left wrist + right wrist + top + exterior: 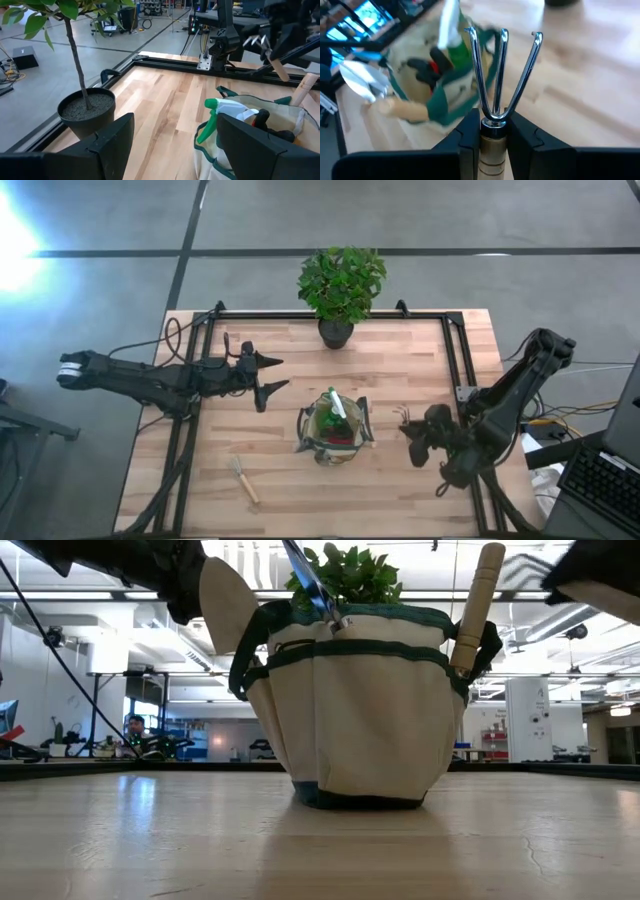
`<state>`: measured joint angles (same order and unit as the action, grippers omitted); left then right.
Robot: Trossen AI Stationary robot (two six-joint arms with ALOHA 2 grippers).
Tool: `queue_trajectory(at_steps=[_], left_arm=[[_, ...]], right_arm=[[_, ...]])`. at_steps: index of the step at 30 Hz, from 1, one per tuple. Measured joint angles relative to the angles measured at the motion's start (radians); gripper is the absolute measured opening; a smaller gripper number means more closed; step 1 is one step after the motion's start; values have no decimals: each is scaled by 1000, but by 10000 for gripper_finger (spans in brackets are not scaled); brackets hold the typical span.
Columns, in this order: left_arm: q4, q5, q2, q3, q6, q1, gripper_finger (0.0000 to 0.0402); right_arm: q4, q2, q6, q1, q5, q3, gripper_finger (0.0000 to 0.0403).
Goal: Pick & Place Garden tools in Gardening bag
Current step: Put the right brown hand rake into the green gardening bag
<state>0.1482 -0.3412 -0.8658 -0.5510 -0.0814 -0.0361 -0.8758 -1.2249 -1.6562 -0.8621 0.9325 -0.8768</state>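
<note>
Fork (499, 75) sits clamped by its handle in the right gripper (492, 132), near the bag (335, 430) mid-table, apparently holding a spray bottle (220, 111); beyond, the left gripper (266, 376) hangs spread wide; another tool (243, 479) lies on the table (420, 360)

A lab: concrete floor (420, 215), ceiling strip lights (90, 595), monitors (8, 718).

Shiny metal fork (501, 75); cloth bag (360, 710); wooden table (400, 360)
</note>
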Motion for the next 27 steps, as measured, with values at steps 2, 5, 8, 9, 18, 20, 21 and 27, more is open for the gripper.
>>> queue_trajectory(at_steps=[2, 5, 8, 9, 18, 20, 21, 27], left_arm=[[0, 0, 0, 0, 0, 0, 284], [0, 0, 0, 0, -1, 0, 284], [0, 0, 0, 0, -1, 0, 284], [0, 0, 0, 0, -1, 0, 284], [0, 0, 0, 0, -2, 0, 284], [0, 0, 0, 0, -2, 0, 284], [0, 0, 0, 0, -2, 0, 284], [0, 0, 0, 0, -2, 0, 284]], right_arm=[[6, 8, 51, 11, 37, -6, 52], [32, 14, 148, 31, 86, -23, 52], [45, 15, 259, 55, 120, -59, 52], [47, 15, 297, 62, 127, -76, 52], [108, 14, 614, 111, 198, -214, 52], [164, 14, 687, 121, 198, -222, 52], [196, 14, 727, 125, 197, -223, 52], [450, 13, 979, 151, 164, -193, 52]])
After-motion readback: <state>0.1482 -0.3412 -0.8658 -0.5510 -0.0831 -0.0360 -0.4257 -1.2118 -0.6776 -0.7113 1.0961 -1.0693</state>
